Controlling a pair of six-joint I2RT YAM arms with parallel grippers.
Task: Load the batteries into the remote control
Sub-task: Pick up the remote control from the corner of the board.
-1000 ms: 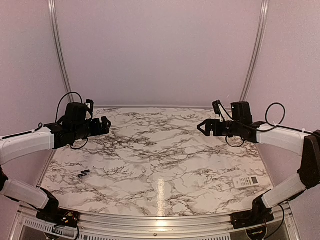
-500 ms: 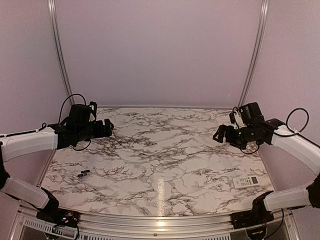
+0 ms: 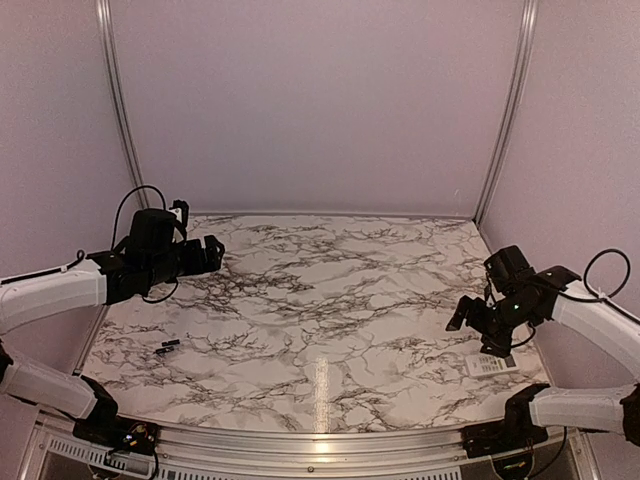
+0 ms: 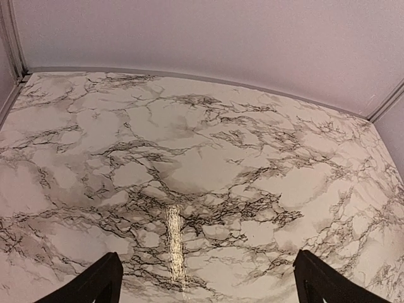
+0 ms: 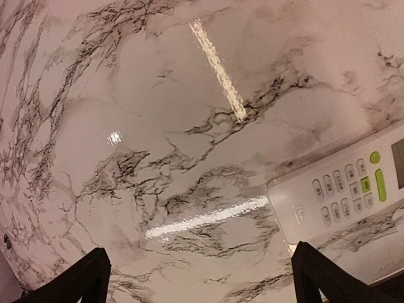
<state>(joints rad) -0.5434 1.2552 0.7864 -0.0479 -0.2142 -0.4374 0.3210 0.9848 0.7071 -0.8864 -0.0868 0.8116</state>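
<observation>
Our right tool [image 3: 458, 315] has dropped toward the near right corner, fingers spread, and hovers just above the remote control [image 5: 341, 189], which lies buttons-up on the worktop [image 3: 320, 300]. Our left tool [image 3: 213, 251] hangs spread too. The batteries [image 3: 167, 347] lie near-left, well apart from the remote.

The remote control [image 3: 492, 364] lies buttons-up at right; the batteries [image 3: 167, 347] lie close together, left.
</observation>
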